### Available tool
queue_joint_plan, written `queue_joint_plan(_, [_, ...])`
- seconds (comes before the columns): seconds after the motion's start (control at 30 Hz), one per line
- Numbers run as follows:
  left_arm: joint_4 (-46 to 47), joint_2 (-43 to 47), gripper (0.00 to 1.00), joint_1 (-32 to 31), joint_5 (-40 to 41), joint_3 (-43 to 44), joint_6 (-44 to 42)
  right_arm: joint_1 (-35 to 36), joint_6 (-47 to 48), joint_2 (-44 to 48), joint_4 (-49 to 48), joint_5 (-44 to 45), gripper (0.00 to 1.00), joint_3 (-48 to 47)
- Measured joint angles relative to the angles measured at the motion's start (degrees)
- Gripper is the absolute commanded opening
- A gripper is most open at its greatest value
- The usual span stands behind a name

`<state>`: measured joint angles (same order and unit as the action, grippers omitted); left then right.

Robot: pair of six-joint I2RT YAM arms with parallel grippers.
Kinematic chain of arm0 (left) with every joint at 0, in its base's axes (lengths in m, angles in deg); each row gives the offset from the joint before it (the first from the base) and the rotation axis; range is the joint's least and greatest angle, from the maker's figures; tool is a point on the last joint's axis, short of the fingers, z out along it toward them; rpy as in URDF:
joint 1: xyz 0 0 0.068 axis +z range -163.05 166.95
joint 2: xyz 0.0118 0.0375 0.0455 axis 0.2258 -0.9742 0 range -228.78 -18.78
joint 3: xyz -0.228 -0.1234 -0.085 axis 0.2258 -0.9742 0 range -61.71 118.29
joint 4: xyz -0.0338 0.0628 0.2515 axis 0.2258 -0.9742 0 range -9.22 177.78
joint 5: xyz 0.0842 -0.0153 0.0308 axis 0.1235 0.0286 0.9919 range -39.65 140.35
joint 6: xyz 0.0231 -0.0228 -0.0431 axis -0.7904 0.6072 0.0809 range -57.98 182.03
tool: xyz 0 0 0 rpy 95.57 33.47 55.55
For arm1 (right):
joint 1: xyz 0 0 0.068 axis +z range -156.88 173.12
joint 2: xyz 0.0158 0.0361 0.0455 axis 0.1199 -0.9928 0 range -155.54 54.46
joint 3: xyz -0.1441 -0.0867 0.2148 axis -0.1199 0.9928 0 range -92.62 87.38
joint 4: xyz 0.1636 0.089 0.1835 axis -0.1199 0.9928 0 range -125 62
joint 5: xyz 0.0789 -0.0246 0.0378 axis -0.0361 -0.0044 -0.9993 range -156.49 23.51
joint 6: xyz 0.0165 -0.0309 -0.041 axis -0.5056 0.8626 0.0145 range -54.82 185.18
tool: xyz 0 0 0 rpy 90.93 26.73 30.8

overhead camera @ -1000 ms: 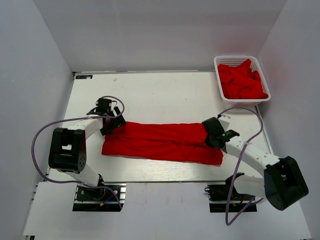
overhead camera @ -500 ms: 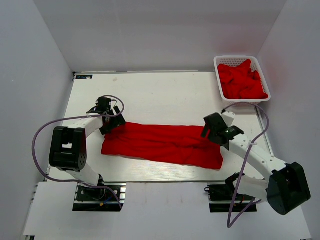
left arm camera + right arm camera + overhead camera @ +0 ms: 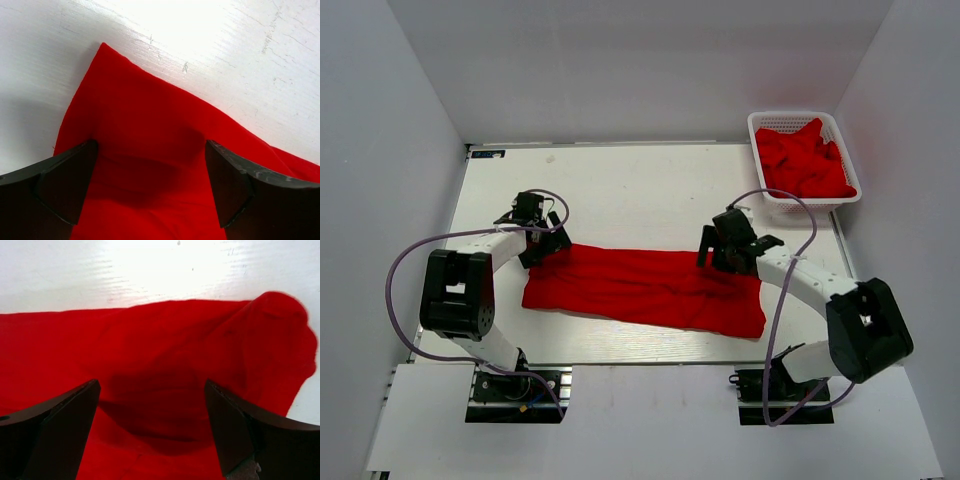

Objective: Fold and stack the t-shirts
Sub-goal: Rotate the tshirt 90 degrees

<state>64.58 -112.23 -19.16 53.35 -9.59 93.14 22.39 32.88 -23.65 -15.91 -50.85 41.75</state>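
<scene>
A red t-shirt [image 3: 640, 288] lies folded into a long strip across the white table [image 3: 620, 190]. My left gripper [image 3: 546, 243] hovers over the strip's far left corner, jaws wide open, nothing between them; the left wrist view shows that corner of the t-shirt [image 3: 150, 150] under the open gripper [image 3: 150, 187]. Over the strip's far right end my right gripper [image 3: 713, 252] is also open and empty. In the right wrist view the t-shirt [image 3: 150, 350] has a rumpled bump at its right end, below the open gripper [image 3: 151, 427].
A white basket [image 3: 764, 181] holding more crumpled red t-shirts [image 3: 804, 160] stands at the table's back right corner. Grey walls close in the table on three sides. Purple cables loop off both arms.
My right gripper opened, let go of the shirt's right end and swung left and away from me along the far edge. The left gripper stayed open in place.
</scene>
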Motion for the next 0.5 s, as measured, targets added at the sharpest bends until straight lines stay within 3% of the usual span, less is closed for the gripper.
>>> queue_joint_plan(0.5, [-0.6,-0.7,1.00,0.0,1.1,0.5,0.5,-10.3,-6.2,-3.3,-9.3,-5.0,0.90,7.6])
